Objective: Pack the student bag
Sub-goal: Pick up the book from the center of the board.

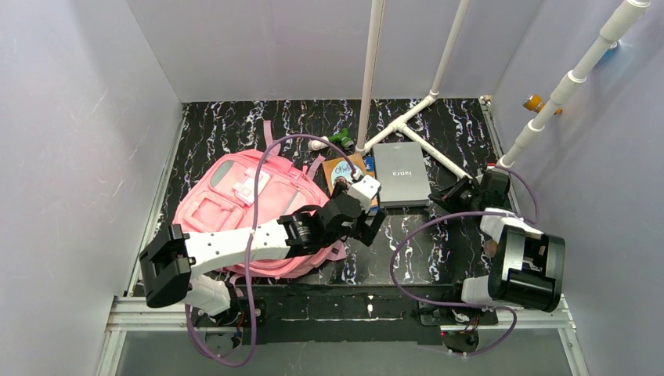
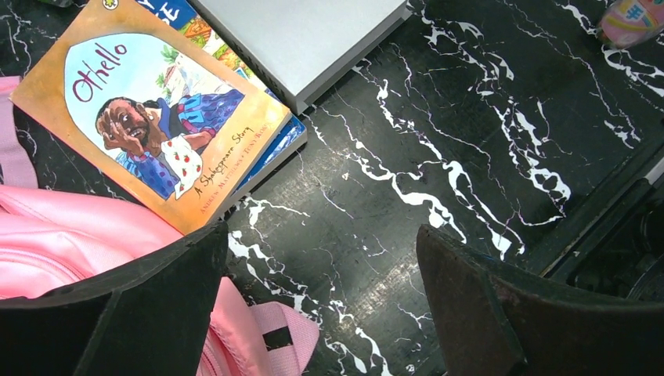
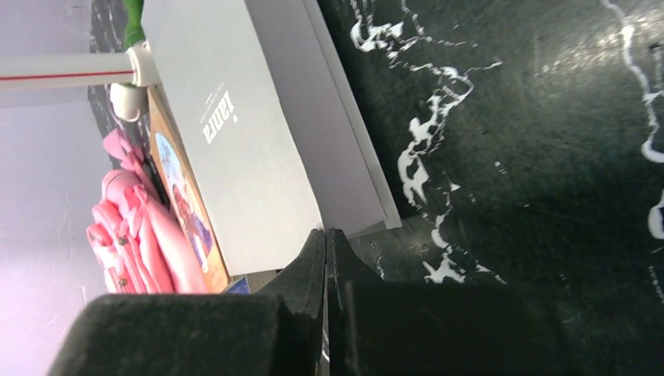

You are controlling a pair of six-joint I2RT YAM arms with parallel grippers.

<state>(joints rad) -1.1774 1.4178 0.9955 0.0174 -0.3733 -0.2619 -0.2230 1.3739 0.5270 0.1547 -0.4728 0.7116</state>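
The student bag is a large pink backpack lying flat on the black marbled table, left of centre. It also shows in the left wrist view and the right wrist view. My left arm reaches over its right side. My left gripper is open and empty just past the bag's right edge; the bare table shows between its fingers. An "Othello" book lies beside the bag on a blue book. A flat grey case lies to their right. My right gripper is shut, its tips at the case's near corner.
A white pipe frame stands at the back, with a green thing by its foot. A small pink object lies on the table to the right. Grey walls close in three sides. A loose pink strap lies by my left fingers.
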